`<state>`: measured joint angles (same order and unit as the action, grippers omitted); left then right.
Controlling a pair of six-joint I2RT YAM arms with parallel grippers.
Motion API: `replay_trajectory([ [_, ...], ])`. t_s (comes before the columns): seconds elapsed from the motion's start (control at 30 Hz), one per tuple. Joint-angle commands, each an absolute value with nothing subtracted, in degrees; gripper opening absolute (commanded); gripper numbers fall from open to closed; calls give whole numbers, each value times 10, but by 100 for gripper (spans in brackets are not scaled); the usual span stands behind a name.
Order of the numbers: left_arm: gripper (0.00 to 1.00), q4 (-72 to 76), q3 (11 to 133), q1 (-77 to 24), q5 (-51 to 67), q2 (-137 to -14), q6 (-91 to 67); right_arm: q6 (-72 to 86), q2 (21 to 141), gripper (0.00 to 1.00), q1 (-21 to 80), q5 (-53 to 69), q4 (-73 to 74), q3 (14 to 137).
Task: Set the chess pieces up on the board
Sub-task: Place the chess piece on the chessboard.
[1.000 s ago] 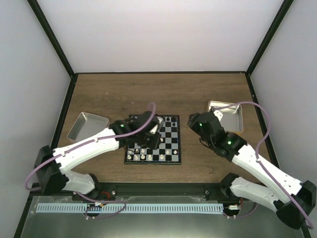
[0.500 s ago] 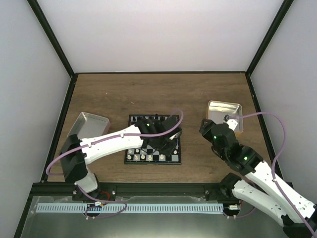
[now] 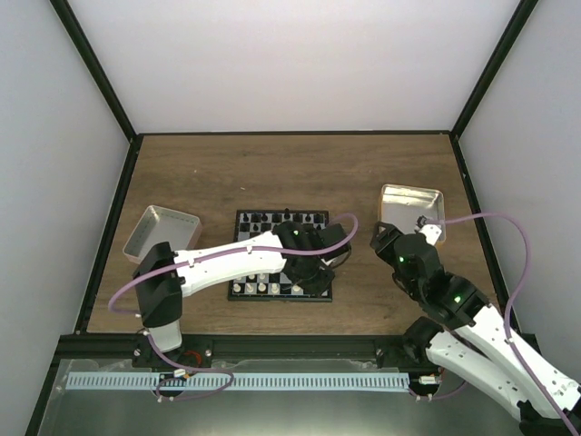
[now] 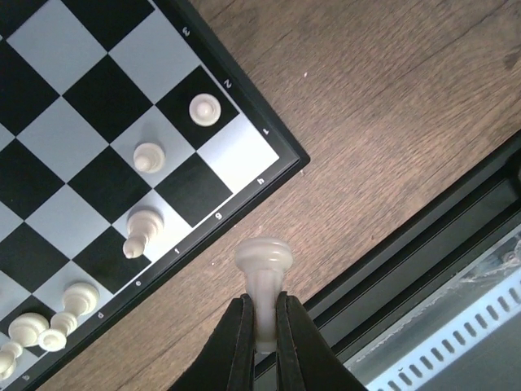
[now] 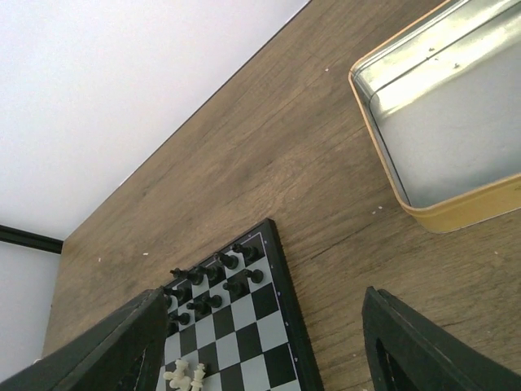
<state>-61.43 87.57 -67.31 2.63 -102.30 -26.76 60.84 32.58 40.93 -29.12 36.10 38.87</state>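
We find writing only on the chessboard (image 4: 244,104), as small pale marks printed on its thin black rim. Only the left wrist view brings them close enough to read. Along the rim edge that runs from the visible corner down to the left, we read the file letters h, g, e and d, with h nearest the corner. The mark between g and e is too faint for us to be sure of. Up the adjoining edge run rank numbers, seen sideways: 1 beside the corner, then 2. The next one we cannot make out. In the top and right wrist views these rim marks are too small to read.
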Motion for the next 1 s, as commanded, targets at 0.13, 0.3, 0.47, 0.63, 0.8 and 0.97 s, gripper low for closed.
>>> replay_trajectory([
  [0.13, 4, -676, 907, -677, 28, -1057, -253, 607, 302, 67, 405, -322, 373, 367],
  [0.3, 4, -677, 912, -677, 38, -1074, -246, 606, 300, 68, 405, -321, 371, 357],
  [0.47, 4, -696, 938, -677, 30, -1107, -246, 604, 300, 68, 405, -317, 367, 349],
  [0.63, 4, -714, 965, -676, 25, -1138, -244, 606, 297, 68, 405, -315, 365, 342],
  [0.8, 5, -735, 983, -673, 5, -1163, -233, 606, 294, 68, 406, -314, 361, 336],
  [0.97, 8, -742, 987, -667, -1, -1175, -220, 606, 291, 68, 405, -320, 368, 336],
])
